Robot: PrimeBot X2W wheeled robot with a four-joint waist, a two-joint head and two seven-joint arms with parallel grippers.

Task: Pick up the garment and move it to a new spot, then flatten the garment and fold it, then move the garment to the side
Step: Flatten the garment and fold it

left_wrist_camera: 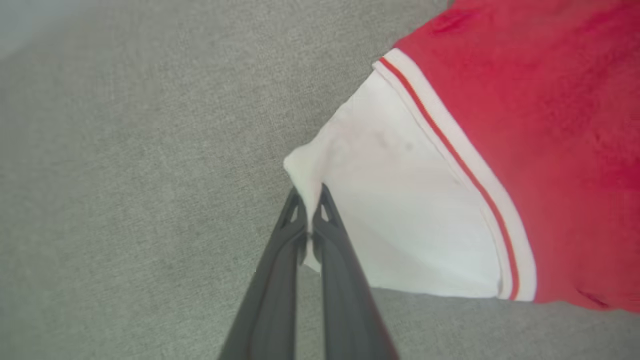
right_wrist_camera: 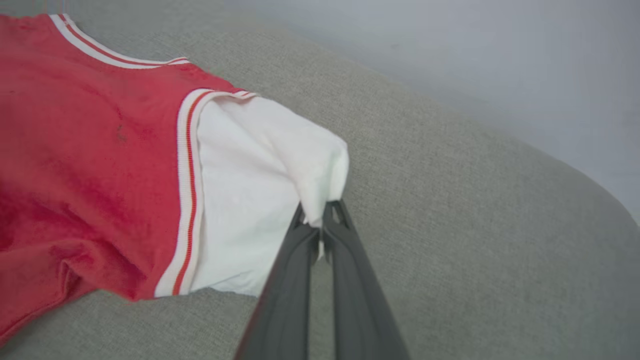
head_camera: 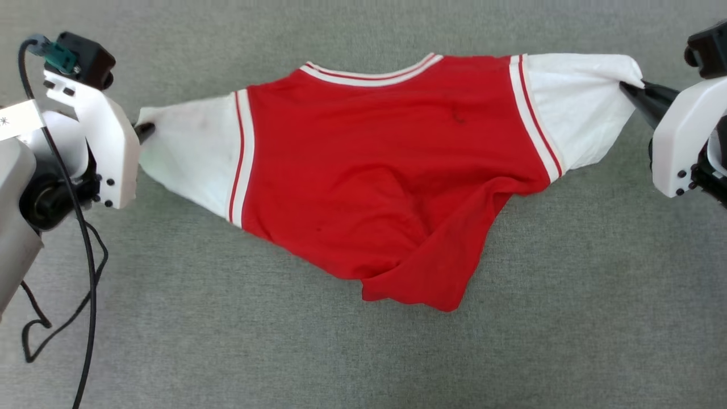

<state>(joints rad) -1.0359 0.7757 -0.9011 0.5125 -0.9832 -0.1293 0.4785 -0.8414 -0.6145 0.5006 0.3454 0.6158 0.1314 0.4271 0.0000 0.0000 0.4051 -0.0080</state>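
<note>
Garment (head_camera: 392, 170): red body, white sleeves stretched sideways, lower hem crumpled.

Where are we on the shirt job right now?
Grips look done: the left gripper and right gripper are each shut on the garment at a white sleeve. In hand: it's stretched between them, the red hem bunched. Left: flattening, folding, moving it aside.

Grey woven fabric surface (head_camera: 363, 363), garment (head_camera: 386, 170) lying spread across its middle, red body rumpled, hem folded over, white sleeves stretched outward
</note>
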